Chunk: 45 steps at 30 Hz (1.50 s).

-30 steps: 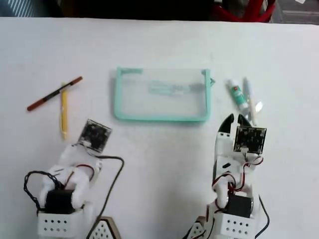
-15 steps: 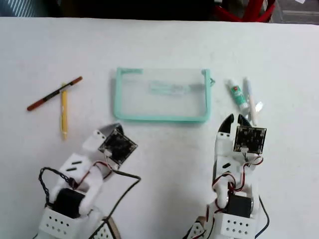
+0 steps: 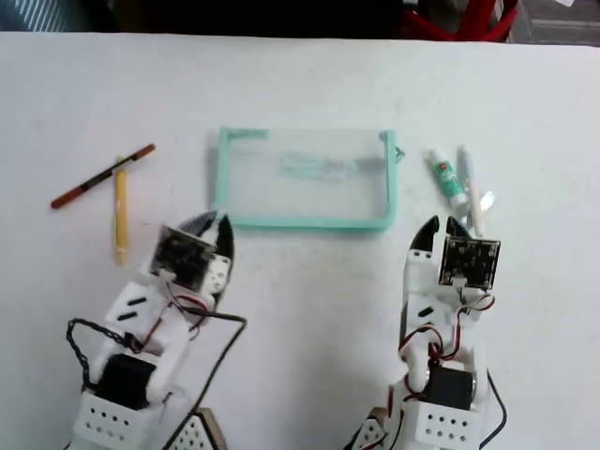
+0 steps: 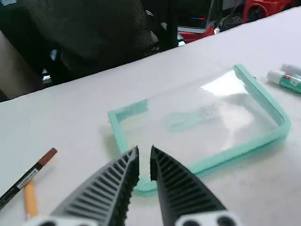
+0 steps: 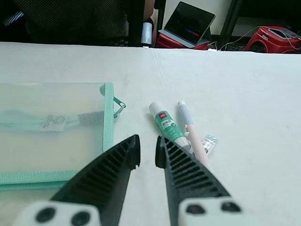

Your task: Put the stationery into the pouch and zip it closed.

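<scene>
The left gripper (image 3: 214,223), slightly spread and empty, points at the near left corner of the pouch (image 3: 305,178), while the glue stick (image 3: 447,178) lies right of the pouch, just ahead of the equally spread right gripper (image 3: 442,225).

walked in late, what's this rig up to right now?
Two arms are set to pack stationery into a clear, teal-edged pouch lying flat between them and the far edge; none of the stationery is in it yet. The left gripper hovers by the pouch's near left corner, jaws slightly apart and empty. The right gripper, also empty, sits just short of the glue tube and white pen by the pouch's zip-pull end. A red-brown pencil and yellow pen lie untouched on the other side.
</scene>
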### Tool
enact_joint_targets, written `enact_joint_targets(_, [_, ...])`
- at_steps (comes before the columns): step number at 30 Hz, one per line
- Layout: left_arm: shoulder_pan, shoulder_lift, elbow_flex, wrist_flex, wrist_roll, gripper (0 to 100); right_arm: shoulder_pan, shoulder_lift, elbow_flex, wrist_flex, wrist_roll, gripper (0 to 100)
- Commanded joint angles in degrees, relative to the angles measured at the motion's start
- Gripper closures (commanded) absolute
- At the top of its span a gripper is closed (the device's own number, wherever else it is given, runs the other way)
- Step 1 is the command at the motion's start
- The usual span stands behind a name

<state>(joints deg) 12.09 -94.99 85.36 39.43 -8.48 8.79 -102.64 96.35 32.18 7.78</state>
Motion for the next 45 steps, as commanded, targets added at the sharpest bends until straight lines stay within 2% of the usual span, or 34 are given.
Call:
enact_joint_targets(1, [-4.0, 0.0, -5.7, -1.7, 4.1, 93, -2.0, -0.3, 0.4, 0.9, -0.2, 92.9])
enact_joint_targets(6, [-1.3, 8.6, -9.0, -2.1, 4.3, 93, -4.4, -0.4, 0.4, 2.8, -0.1, 92.9])
enact_joint_targets(14, [-2.2, 45.1, -24.2, -2.2, 4.3, 93, -4.4, -0.4, 0.4, 2.9, -0.1, 92.9])
enact_joint_targets(19, [-2.3, 59.0, -29.3, -6.0, 4.0, 93, -4.4, -0.4, 0.4, 2.9, 0.0, 92.9])
enact_joint_targets(22, [-2.8, 63.5, -29.6, -9.1, 3.9, 93, -4.4, -0.2, 0.4, 2.9, 1.6, 92.8])
enact_joint_targets(28, [-9.1, 66.2, -29.3, -14.7, 4.4, 93, -6.0, -0.2, -2.8, 8.8, 7.2, 92.8])
enact_joint_targets(31, [-11.3, 66.4, -29.4, -19.8, 7.6, 93, -11.0, -0.2, -5.7, 13.7, 11.1, 92.8])
enact_joint_targets(34, [-10.8, 66.5, -31.1, -25.5, 9.4, 93, -15.3, -0.2, -7.7, 17.3, 11.6, 92.8])
enact_joint_targets(37, [-6.0, 69.1, -36.7, -22.8, 7.6, 93, -14.8, -0.1, -7.0, 17.5, 11.6, 92.8])
enact_joint_targets(40, [-3.0, 78.5, -46.8, -17.1, 7.6, 93, -12.8, -0.2, -4.9, 15.6, 11.6, 92.8])
enact_joint_targets(45, [-4.9, 98.0, -62.0, -5.0, 13.0, 93, -5.9, -0.3, -3.9, 11.6, 10.9, 92.8])
